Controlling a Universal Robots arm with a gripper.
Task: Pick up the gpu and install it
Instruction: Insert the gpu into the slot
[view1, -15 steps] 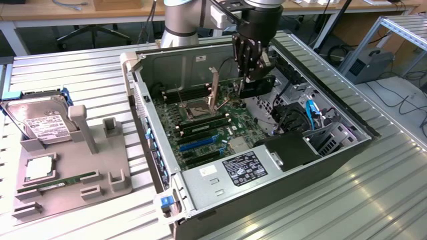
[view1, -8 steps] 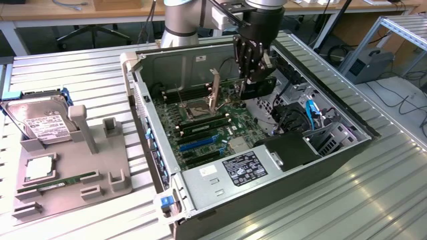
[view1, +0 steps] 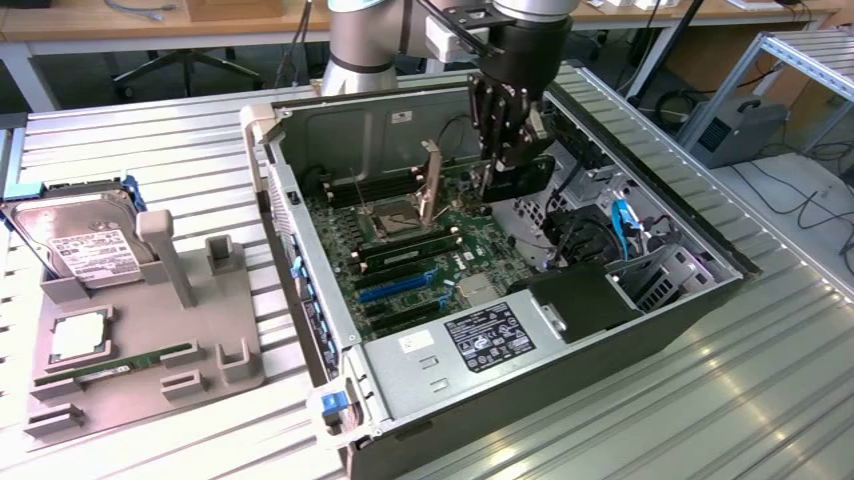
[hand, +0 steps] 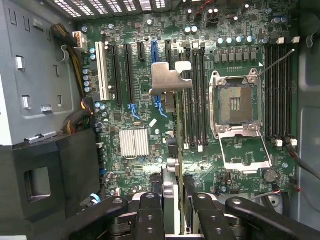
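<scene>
The gpu (view1: 523, 182) hangs upright inside the open computer case (view1: 561, 380), just above the green motherboard (view1: 430, 272). Its silver end bracket (view1: 430, 190) points toward the case's back wall. My gripper (view1: 509, 148) comes down from above and is shut on the card's upper edge. In the wrist view the gpu (hand: 170, 78) appears edge-on between my black fingers (hand: 150, 212), over the expansion slots (hand: 156, 75) of the motherboard (hand: 137, 102).
The open CPU socket (hand: 239, 105) and RAM slots (hand: 195, 95) lie beside the card. A black drive cage (view1: 587, 300) and cables (view1: 621, 225) crowd the case's right side. On the exterior view's left, a grey fixture (view1: 187, 300) holds a hard drive (view1: 83, 252) and a RAM stick (view1: 131, 363).
</scene>
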